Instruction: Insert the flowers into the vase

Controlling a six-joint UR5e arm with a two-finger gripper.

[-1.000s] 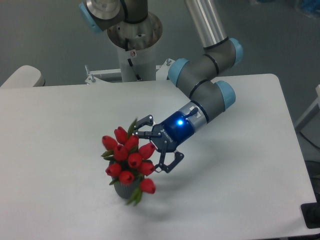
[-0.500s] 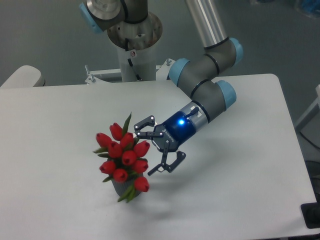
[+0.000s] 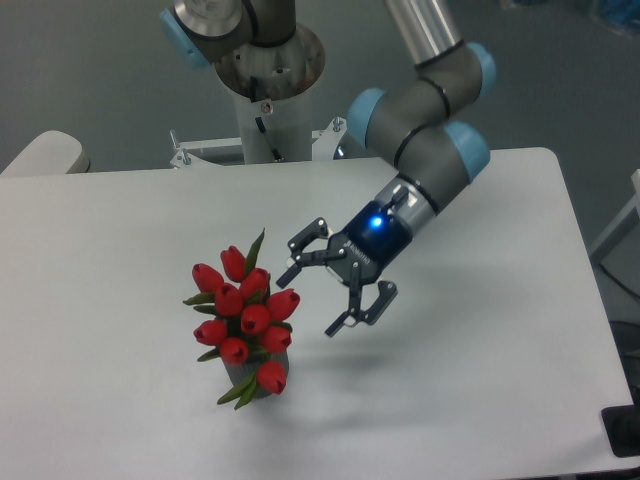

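The red flowers (image 3: pixel 243 315) stand in the small dark vase (image 3: pixel 247 377), which sits on the white counter (image 3: pixel 480 400) toward the front edge, left of the middle. Only a little of the vase shows under the bunch, because the buds and green leaves hang over its rim and hide most of it. One long green leaf sticks up at the top of the bunch and a few more droop down at the bottom.

The end effector (image 3: pixel 312 297) is in the air just to the right of the flowers. Its two dark fingers are spread wide apart and hold nothing. It does not touch the flowers. A blue light glows on the wrist behind it. The grey arm (image 3: pixel 425 150) with light blue caps reaches back up toward the far edge of the counter
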